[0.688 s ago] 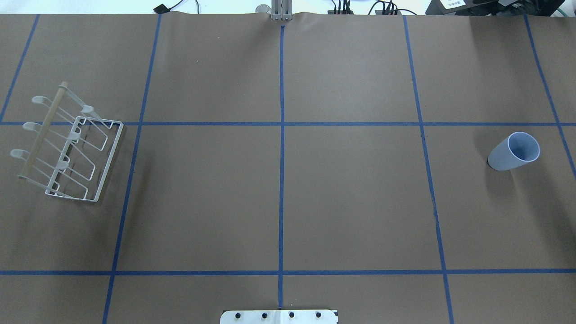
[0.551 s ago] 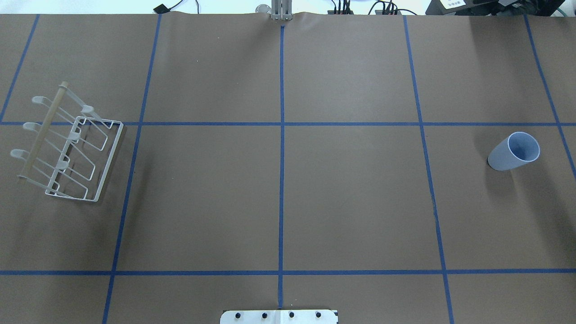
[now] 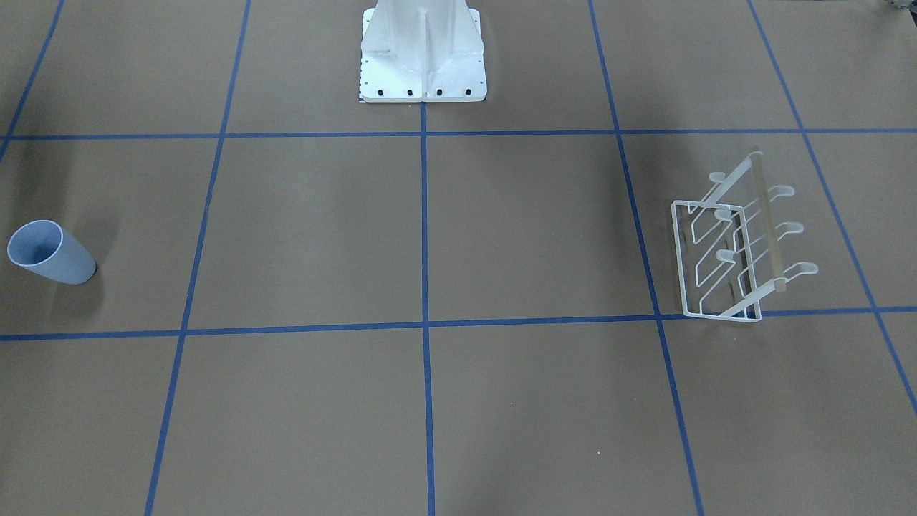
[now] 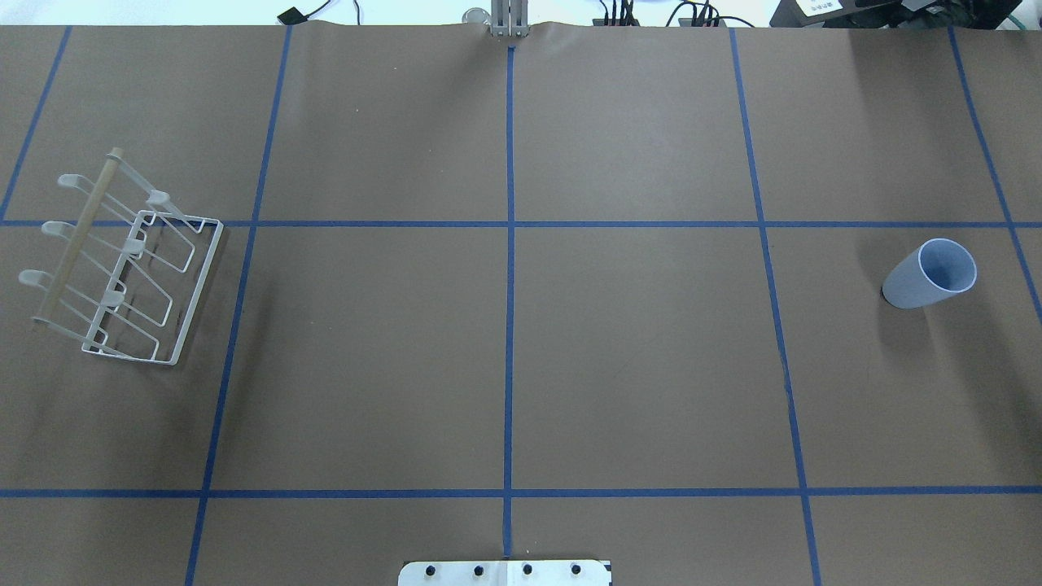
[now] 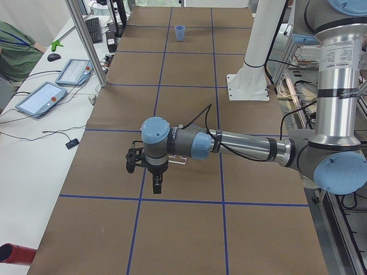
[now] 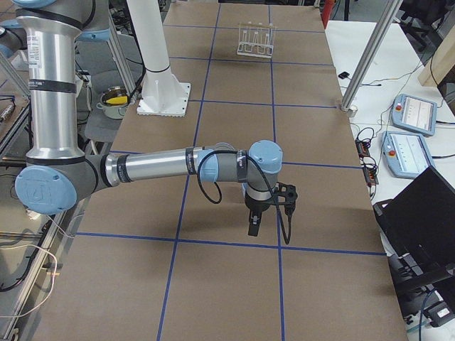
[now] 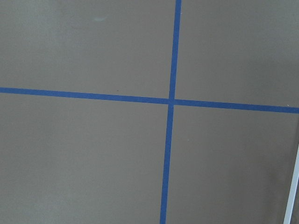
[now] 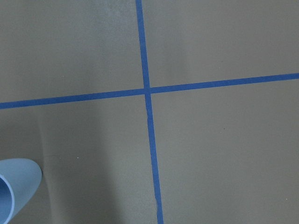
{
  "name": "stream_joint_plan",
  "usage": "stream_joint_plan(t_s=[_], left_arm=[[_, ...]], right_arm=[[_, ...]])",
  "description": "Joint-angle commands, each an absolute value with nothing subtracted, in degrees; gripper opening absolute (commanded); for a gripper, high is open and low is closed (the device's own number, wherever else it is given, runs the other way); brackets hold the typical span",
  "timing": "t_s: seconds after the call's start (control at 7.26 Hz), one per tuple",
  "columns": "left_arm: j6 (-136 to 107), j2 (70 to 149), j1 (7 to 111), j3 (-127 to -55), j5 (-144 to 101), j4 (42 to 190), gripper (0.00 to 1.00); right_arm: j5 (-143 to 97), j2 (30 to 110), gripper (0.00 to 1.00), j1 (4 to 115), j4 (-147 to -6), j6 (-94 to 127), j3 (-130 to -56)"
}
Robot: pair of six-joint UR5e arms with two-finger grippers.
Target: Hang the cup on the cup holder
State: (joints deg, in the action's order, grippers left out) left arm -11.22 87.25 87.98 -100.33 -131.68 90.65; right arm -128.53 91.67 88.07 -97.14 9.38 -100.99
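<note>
Left hand (image 5: pixel 156 188), right hand (image 6: pixel 253 227): state cannot tell. Cup (image 4: pixel 930 273) upright, empty, far from cup holder (image 4: pixel 122 260).

Probably a robotics lab: teach pendants (image 5: pixel 43 98), gridded table (image 4: pixel 366 366).

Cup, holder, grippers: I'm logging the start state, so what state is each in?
cup: upright, mouth up, on the table, not hung.
cup holder: standing on the table, prongs empty.
left gripper: over the table, holding nothing; opening unclear.
right gripper: over the table, holding nothing; opening unclear.
</note>
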Motion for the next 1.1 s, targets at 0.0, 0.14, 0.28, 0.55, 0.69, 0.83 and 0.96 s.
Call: stream_joint_plan(t_s=[0.0, 0.14, 0.28, 0.55, 0.69, 0.83, 0.96], left_arm=[[-11.34, 87.27, 88.24, -100.55, -132.27, 90.62, 0.98], [-11.34, 87.19, 88.33, -100.81, -133.41, 90.7, 0.98], [-11.34, 87.27, 88.33, -101.42, -137.16, 91.31, 0.98], [-11.69, 87.55, 88.24, -106.75, -137.9, 91.41, 0.98], [-11.69, 87.37, 88.24, -107.92, -137.9, 91.32, 0.98], [-11.69, 87.36, 88.16, -107.67, -137.9, 91.23, 0.98], [-11.69, 87.97, 88.07, -107.14, -137.73, 91.23, 0.98]], right_arm=[[-126.92, 91.76, 1.0, 87.81, -94.07, 9.75, -101.34], [-127.0, 91.24, 1.0, 87.8, -93.78, 9.67, -100.21], [-127.61, 90.62, 1.0, 87.8, -93.78, 9.75, -100.46], [-129.46, 87.38, 1.0, 87.54, -93.78, 10.11, -101.43], [-130.77, 87.71, 1.0, 87.45, -93.34, 10.54, -100.99], [-133.65, 87.8, 1.0, 86.23, -88.03, 10.81, -100.29], [-136.64, 88.06, 1.0, 85.7, -80.15, 10.9, -96.63]])
